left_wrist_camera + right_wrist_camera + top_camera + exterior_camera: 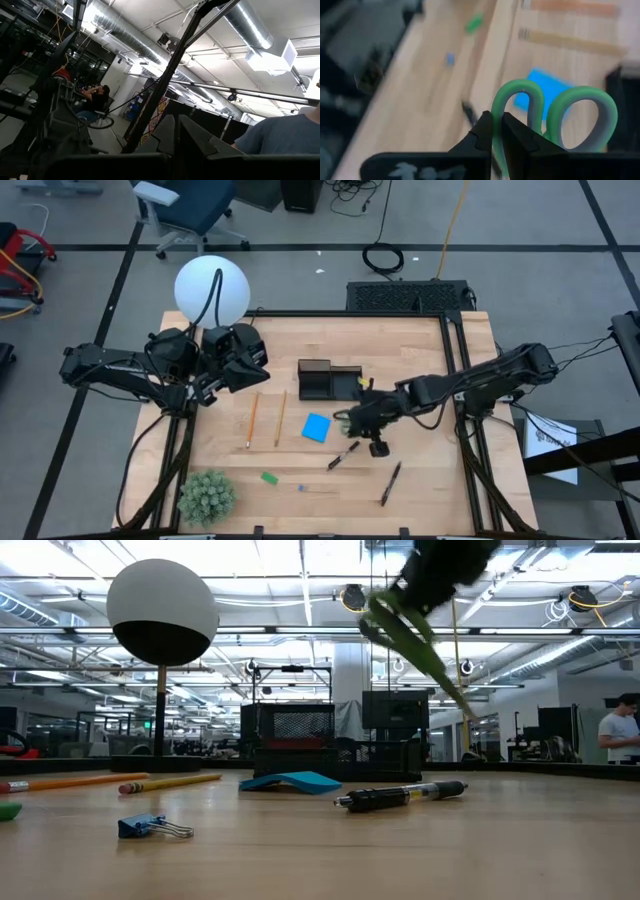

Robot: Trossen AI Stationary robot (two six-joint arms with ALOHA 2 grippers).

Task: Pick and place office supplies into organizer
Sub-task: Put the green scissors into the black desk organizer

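The green-handled scissors (555,112) are in my right gripper (496,134), which is shut on them above the table's middle (356,420), just near of the black organizer (328,380). In the low view the scissors (415,635) hang in the air. Two orange-yellow pencils (252,420) (281,417), the blue note pad (317,427), two dark pens (343,455) (390,483), the green eraser (269,477) and a small blue clip (150,827) lie flat on the wood. My left gripper (245,367) waits shut at the table's left, pointing upward. My right gripper pinches the rim of one green handle loop (498,120) between its two fingers. The scissors are lifted clear of the table and tilted, with the handles up by the gripper and the blades (450,690) slanting downward.
A white globe lamp (211,290) stands at the far left corner, close to my left arm. The fuzzy green plant ball (206,495) sits at the near left corner. Bare wood lies to the right of the pens. A person (620,730) shows in the room behind.
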